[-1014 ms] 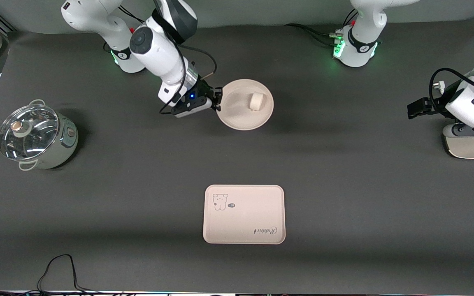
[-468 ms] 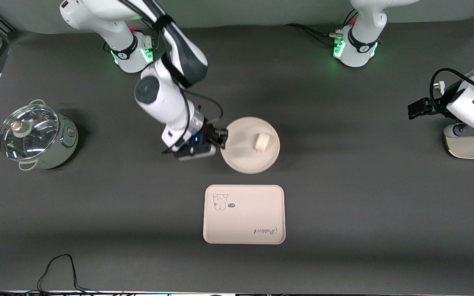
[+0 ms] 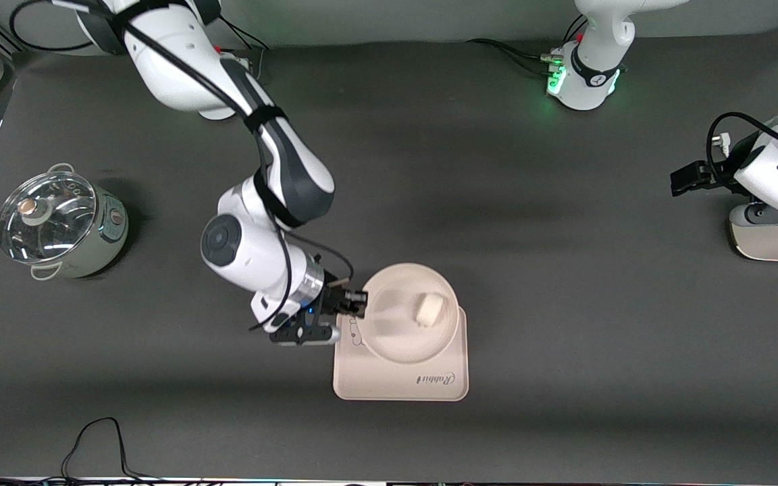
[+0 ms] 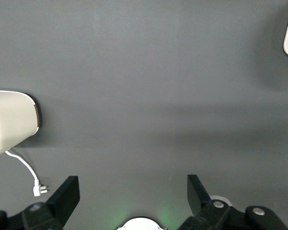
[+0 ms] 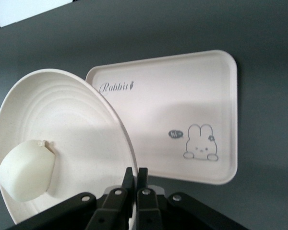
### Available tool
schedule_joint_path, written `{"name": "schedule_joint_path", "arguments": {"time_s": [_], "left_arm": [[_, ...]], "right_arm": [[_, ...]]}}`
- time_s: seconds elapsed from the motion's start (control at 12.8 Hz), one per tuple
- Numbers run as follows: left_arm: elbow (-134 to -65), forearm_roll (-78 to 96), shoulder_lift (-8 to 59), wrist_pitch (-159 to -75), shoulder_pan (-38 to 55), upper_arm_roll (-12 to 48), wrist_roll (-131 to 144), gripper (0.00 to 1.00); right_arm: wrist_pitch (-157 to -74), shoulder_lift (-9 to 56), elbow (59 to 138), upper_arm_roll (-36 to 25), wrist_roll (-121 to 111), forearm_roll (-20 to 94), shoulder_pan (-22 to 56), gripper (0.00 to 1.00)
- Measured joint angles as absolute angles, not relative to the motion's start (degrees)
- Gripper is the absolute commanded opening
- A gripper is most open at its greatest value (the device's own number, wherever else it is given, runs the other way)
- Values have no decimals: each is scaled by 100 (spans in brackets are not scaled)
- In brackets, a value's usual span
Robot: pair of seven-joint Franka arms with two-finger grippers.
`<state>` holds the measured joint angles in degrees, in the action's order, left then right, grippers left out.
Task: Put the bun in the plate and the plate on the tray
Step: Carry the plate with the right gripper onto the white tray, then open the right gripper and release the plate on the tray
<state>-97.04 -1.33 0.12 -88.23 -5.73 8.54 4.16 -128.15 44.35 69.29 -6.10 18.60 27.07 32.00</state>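
Observation:
My right gripper (image 3: 360, 305) is shut on the rim of the round cream plate (image 3: 396, 337) and holds it tilted over the tray (image 3: 396, 385). The white bun (image 3: 429, 309) lies in the plate. In the right wrist view the plate (image 5: 72, 129) fills one side, the bun (image 5: 26, 172) rests in it, my right gripper (image 5: 135, 178) pinches its rim, and the tray (image 5: 182, 105) with the rabbit drawing and "Rabbit" lettering lies below. My left gripper (image 4: 133, 191) is open and empty and waits over the left arm's end of the table.
A small pot with a glass lid (image 3: 58, 226) stands at the right arm's end of the table. A beige appliance (image 3: 774, 239) sits under the left arm, and also shows in the left wrist view (image 4: 12, 120). A black cable (image 3: 98, 442) lies near the front edge.
My right gripper has carried the plate with the bun toward the front camera, from the bare table to over the tray. The left arm has not moved.

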Motion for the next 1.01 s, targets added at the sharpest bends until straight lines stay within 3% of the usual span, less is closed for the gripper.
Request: {"name": "schedule_joint_path", "arguments": {"time_s": [0.23,0.55,1.01], "left_arm": [[-9704,-133,12,-8824,-573,852,415,100],[-9702,-133,12,-8824,-574,848,415,100],[-9702,-133,12,-8824,-574,847,415,100]], "right_arm": [[-12909,5088,6360,-604,1860,2998,3120,0],[-13535,5816,6262,-580,1860,3151,3119,0],[-13848,6143,6204,-576,1860,3153,3115,0]]}}
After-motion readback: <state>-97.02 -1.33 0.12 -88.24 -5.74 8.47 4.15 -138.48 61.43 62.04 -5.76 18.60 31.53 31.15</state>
